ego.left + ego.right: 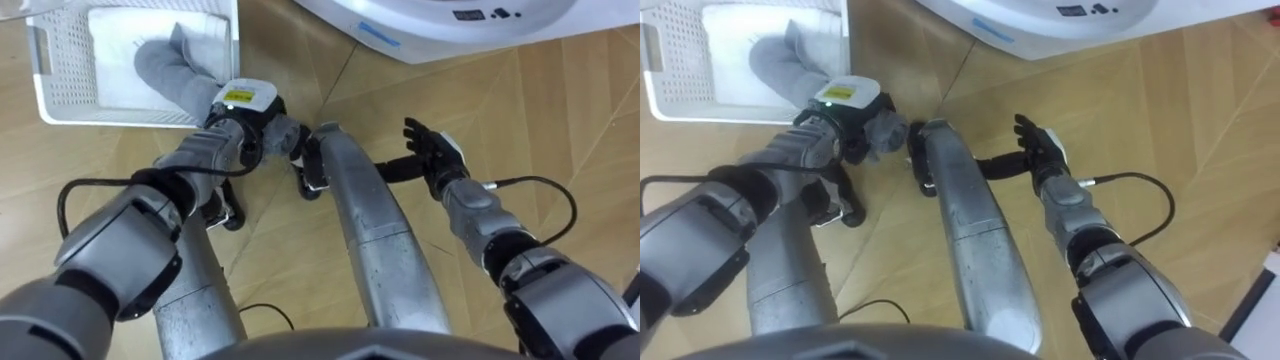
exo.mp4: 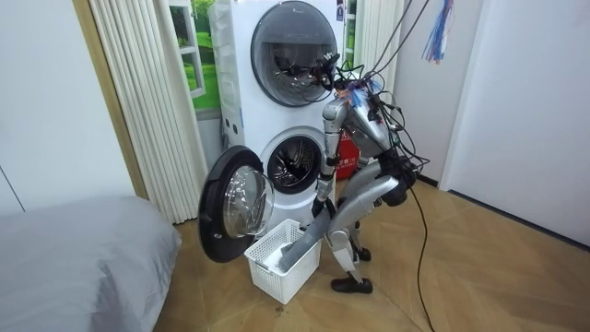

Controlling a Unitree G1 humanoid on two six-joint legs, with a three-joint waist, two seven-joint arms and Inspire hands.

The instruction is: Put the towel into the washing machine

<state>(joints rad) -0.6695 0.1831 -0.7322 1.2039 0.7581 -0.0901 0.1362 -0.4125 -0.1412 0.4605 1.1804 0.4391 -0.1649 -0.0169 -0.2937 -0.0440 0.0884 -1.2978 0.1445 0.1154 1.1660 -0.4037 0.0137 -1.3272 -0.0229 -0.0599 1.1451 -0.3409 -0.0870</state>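
Left hand (image 1: 243, 110) is closing on the grey towel (image 1: 165, 62), which trails from the white laundry basket (image 1: 62, 70) at its near corner. Right hand (image 1: 432, 152) hangs open over the floor. The washing machine (image 1: 450, 25) door (image 2: 235, 207) stands open just beside the basket.

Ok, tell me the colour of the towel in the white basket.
The towel is plain grey, clearest in the left eye view.
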